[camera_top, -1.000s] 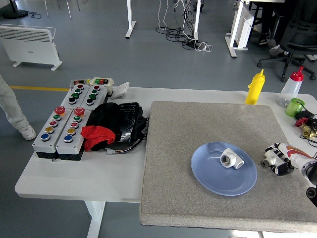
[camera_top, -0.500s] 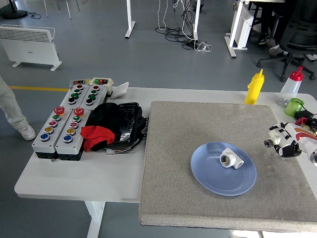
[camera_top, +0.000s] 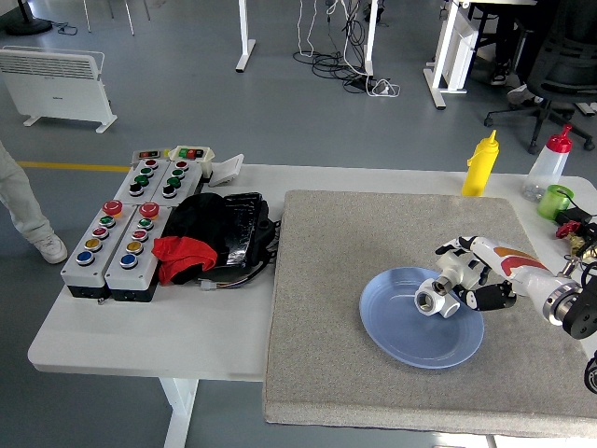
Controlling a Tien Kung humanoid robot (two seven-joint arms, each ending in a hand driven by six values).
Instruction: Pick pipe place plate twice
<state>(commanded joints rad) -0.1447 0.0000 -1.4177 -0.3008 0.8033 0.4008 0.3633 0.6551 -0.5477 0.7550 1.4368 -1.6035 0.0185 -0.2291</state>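
Observation:
A blue plate (camera_top: 401, 331) lies on the grey mat (camera_top: 373, 243), near its middle. A white pipe tee (camera_top: 432, 301) lies on the plate's right part. My right hand (camera_top: 464, 275) reaches in from the right edge and is over the plate's right rim. Its fingers are curled around a second white pipe piece (camera_top: 457, 270), held right beside and slightly above the tee on the plate. I cannot tell whether the two pipes touch. My left arm is out of view.
Several grey button boxes (camera_top: 121, 233) and a black bag with a red cloth (camera_top: 210, 233) lie on the table's left. A yellow bottle (camera_top: 480, 165), a red-capped clear bottle (camera_top: 548, 166) and a green cup (camera_top: 557, 200) stand at the back right.
My right hand has lifted from the mat's right edge and moved left with the pipe piece, to over the plate's right rim. The tee on the plate has not moved.

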